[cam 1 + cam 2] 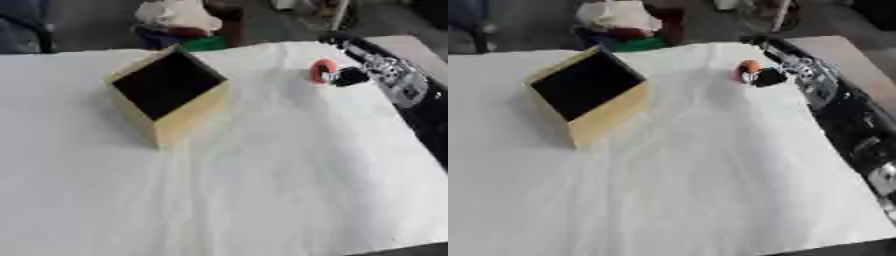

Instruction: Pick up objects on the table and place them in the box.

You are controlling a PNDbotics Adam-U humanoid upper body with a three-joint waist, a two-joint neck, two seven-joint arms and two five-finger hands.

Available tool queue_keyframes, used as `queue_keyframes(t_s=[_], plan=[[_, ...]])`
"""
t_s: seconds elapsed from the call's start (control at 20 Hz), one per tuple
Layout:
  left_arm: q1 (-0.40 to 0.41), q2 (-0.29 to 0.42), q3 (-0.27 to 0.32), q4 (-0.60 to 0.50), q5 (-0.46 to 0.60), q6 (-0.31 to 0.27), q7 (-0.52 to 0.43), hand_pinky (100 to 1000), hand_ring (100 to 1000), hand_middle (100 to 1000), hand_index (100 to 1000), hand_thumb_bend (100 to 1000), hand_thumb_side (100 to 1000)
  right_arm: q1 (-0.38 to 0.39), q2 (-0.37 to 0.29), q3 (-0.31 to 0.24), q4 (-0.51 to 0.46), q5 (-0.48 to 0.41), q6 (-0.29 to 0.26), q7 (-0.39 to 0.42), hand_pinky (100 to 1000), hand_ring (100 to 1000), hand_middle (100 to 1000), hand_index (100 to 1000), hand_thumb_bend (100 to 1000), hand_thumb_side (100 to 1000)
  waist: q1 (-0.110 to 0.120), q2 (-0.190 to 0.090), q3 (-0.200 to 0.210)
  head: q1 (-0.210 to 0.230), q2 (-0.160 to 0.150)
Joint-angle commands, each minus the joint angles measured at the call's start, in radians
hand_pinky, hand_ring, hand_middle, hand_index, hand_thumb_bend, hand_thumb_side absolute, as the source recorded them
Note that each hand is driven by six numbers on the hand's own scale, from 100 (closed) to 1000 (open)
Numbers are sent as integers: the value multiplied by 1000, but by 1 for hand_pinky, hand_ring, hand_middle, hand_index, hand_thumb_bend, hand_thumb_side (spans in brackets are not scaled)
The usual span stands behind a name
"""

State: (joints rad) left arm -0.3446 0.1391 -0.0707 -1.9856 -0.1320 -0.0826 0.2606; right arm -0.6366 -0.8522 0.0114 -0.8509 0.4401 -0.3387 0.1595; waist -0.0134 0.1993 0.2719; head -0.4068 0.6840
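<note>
So the right hand (350,76) is out at the far right of the table (262,200), fingers apparently open beside a small red-orange object (322,70), though the blur makes it hard to be sure. Meanwhile the wooden box (171,95) sits well apart at far left, its open side up, presumably to take the drop-in. Left hand isn't showing anywhere.

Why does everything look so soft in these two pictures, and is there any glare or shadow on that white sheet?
Both views are blurred all over, so the right hand at the red thing is a dark smudge. Left eye view: the box throws only a faint shadow; its inside looks plain black. Right eye view: the sheet is bright and washed out, with only soft creases showing.
</note>
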Motion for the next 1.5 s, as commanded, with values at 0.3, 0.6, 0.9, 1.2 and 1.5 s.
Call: queue_keyframes(t_s=[0.3,0.6,0.9,1.2,1.5], plan=[[-19,13,-1,-14,-1,-2,-2,743,648,644,920,100,701,-9,-54,-16,-8,83,27,-60,1000,1000,944,1000,100,200,-4,-4,11,-3,-17],[-20,12,0,-14,-3,-1,1,743,648,644,921,100,701,0,-64,-23,-2,90,34,-65,1000,1000,934,998,100,215,-5,8,21,0,-23],[-20,8,0,-14,-5,0,2,743,648,643,921,100,703,6,-67,-26,15,97,39,-62,1000,1000,930,987,100,268,-1,21,29,0,-23],[-19,6,0,-14,-6,1,4,743,648,642,922,100,704,11,-68,-28,39,122,52,-68,1000,1000,928,975,100,268,2,31,31,-1,-22],[-20,5,0,-14,-6,1,4,743,647,642,922,100,704,18,-71,-32,63,143,66,-81,1000,1000,926,966,100,271,2,36,33,-4,-23]])
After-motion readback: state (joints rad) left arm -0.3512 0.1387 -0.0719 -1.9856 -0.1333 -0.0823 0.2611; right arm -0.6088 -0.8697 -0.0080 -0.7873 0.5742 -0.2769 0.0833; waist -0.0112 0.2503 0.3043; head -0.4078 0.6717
